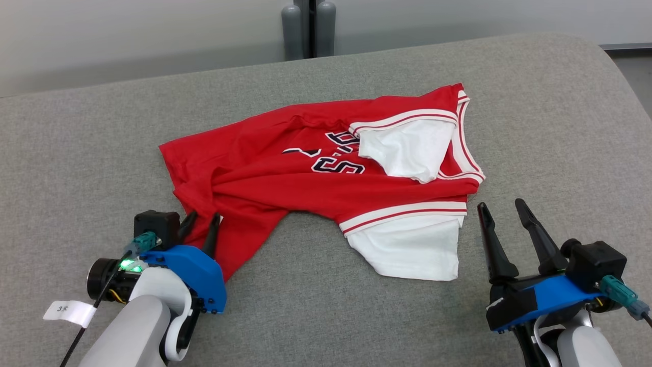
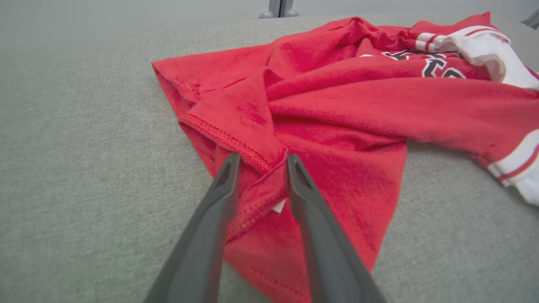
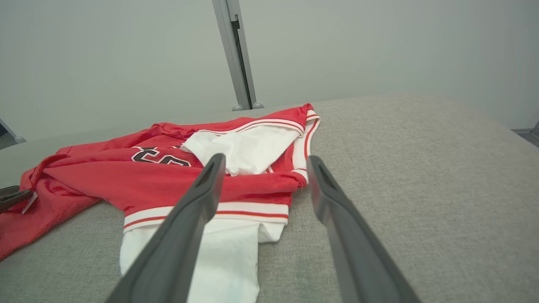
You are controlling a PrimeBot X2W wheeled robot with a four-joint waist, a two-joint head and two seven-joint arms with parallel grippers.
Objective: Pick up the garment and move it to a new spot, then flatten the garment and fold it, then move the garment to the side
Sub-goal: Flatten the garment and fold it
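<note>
Two fingers of our left gripper (image 2: 262,159) straddle the jersey's (image 1: 285,178) bunched hem (image 2: 229,138); pinched or not, we cannot tell. Our right gripper (image 1: 500,205) stands spread nearby.

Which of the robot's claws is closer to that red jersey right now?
Left. The left gripper has its fingers either side of a fold at the hem of the red jersey; the right gripper stands open just beside the white sleeve, not touching it.

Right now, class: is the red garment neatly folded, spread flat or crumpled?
Crumpled: the red garment lies bunched on the grey surface, with deep creases across its body.
</note>
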